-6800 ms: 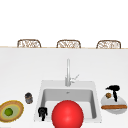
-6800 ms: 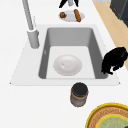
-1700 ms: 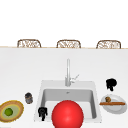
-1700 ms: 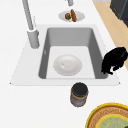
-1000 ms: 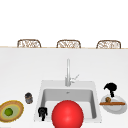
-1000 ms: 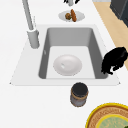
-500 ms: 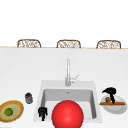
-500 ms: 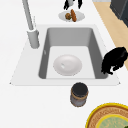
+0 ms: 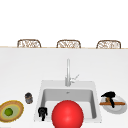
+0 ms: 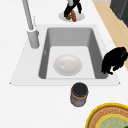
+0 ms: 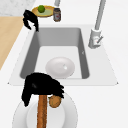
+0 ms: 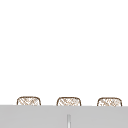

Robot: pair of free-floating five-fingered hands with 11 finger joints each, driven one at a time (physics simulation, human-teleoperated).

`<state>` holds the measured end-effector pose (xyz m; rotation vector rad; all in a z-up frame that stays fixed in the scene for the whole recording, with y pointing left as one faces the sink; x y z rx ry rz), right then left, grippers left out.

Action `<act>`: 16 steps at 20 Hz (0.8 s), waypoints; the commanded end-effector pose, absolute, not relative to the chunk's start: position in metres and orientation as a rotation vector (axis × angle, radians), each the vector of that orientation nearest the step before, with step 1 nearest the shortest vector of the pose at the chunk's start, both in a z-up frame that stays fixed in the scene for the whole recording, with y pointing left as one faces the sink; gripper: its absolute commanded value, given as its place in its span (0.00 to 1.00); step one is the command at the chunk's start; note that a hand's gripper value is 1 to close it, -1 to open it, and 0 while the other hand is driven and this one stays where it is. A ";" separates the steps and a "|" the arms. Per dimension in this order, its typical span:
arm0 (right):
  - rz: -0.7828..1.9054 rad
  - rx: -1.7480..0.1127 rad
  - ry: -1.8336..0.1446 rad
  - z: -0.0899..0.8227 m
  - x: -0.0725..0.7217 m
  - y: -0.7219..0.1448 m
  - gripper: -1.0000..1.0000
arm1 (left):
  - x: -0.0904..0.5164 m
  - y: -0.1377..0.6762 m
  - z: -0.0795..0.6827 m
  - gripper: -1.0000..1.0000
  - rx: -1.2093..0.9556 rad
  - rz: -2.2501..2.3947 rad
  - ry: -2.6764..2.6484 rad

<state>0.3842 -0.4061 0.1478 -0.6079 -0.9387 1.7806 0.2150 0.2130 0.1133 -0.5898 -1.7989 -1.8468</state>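
1. I see my right hand (image 9: 109,96) over the white plate (image 9: 117,107), which sits on the tabletop just beside the sink's (image 9: 41,86) right rim. Its fingers are draped down over a long brown stick-like item (image 11: 42,110) that lies across the plate; from the right side view they curl over its top end, though I cannot tell whether they truly clamp it.
2. A small round brown piece (image 11: 55,101) lies on the same plate, touching the stick and just under the fingers.
3. My left hand (image 9: 42,111) hangs at the sink's front left corner (fingers curled downward, holding nothing), near the front edge of the tabletop.
4. In the basin lies a white bowl (image 10: 67,65); the front view shows a large red ball (image 9: 67,114) before the sink.
5. Left of the sink stand a dark jar (image 9: 28,97) and a woven plate (image 9: 6,118) carrying a green fruit (image 9: 9,111).
6. The tap (image 9: 68,72) rises at the sink's back rim.
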 end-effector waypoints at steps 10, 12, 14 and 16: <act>1.783 -0.518 -0.880 0.141 0.420 -0.429 0.00 | 0.215 0.213 0.113 0.50 -0.590 -1.847 -1.799; 1.789 -0.510 -0.874 0.135 0.419 -0.433 0.00 | 0.215 0.213 0.113 0.50 -0.590 -1.847 -1.799; 1.798 -0.501 -0.851 0.132 0.423 -0.433 0.00 | 0.215 0.213 0.113 0.50 -0.590 -1.847 -1.799; 1.820 -0.491 -0.819 0.129 0.428 -0.432 0.00 | 0.215 0.213 0.113 0.50 -0.590 -1.847 -1.799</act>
